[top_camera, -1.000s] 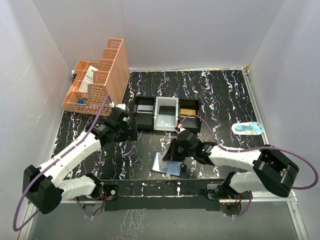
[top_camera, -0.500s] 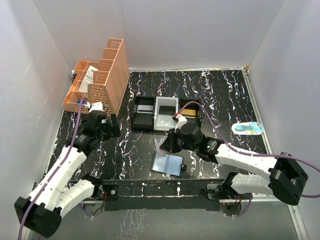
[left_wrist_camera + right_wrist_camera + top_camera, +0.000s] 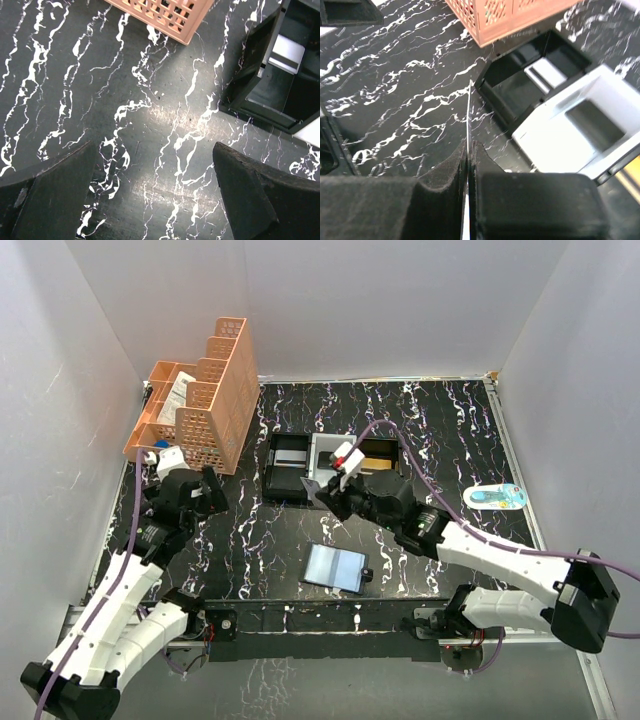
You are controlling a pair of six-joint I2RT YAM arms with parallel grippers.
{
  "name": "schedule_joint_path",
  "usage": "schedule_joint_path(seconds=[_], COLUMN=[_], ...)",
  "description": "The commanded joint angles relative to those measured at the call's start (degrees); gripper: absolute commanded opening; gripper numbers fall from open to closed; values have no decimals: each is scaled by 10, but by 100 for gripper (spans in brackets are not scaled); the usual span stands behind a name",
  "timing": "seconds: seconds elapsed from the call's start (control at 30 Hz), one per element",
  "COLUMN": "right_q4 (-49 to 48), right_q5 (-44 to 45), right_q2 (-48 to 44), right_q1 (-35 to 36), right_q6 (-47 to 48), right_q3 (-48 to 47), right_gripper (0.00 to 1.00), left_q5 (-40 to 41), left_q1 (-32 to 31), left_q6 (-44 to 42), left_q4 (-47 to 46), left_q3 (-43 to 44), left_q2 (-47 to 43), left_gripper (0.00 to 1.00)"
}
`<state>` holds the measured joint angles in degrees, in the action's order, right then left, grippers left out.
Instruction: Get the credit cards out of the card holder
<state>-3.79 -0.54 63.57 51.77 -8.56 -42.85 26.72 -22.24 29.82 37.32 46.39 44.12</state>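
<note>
right gripper (image 3: 470, 152) clenched on thin card (image 3: 469, 115), edge-on, face unreadable | left gripper (image 3: 155, 170) released | card holder (image 3: 336, 567) flat, grey-blue

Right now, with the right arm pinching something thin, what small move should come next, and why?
Probably carry the card over the tray and open the right jaws: they pinch it edge-on near the tray, lifted well away from the card holder.

The card holder (image 3: 337, 567) lies on the table (image 3: 450, 430) near its front edge, with the tray (image 3: 269, 470) behind it. The basket (image 3: 200, 405) stands at the tray's left rear. The right hand (image 3: 326, 498), pinching a card (image 3: 469, 107), hangs between holder and tray. The left hand (image 3: 195, 490) is left of the tray.
</note>
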Motion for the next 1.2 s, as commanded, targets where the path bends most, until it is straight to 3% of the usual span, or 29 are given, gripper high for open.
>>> schedule_joint_path(seconds=[0.0, 0.27, 0.63, 0.83, 1.17], right_q4=[-46, 36, 81, 96, 80], right_q5=[48, 160, 177, 200, 192], right_q2=[37, 214, 476, 555, 609], right_q1=[36, 45, 15, -1, -24], right_q6=[234, 318, 405, 448, 511], right_q3=[-68, -218, -415, -484, -521], right_gripper=[0, 0, 0, 0, 0], left_q5=[53, 79, 96, 96, 95], left_q1=[3, 3, 4, 4, 4], left_q6=[12, 27, 33, 32, 31], left_q4=[12, 30, 34, 34, 31], left_q3=[1, 9, 8, 8, 8], left_q2=[-25, -14, -26, -27, -25], left_gripper=[99, 99, 99, 99, 99])
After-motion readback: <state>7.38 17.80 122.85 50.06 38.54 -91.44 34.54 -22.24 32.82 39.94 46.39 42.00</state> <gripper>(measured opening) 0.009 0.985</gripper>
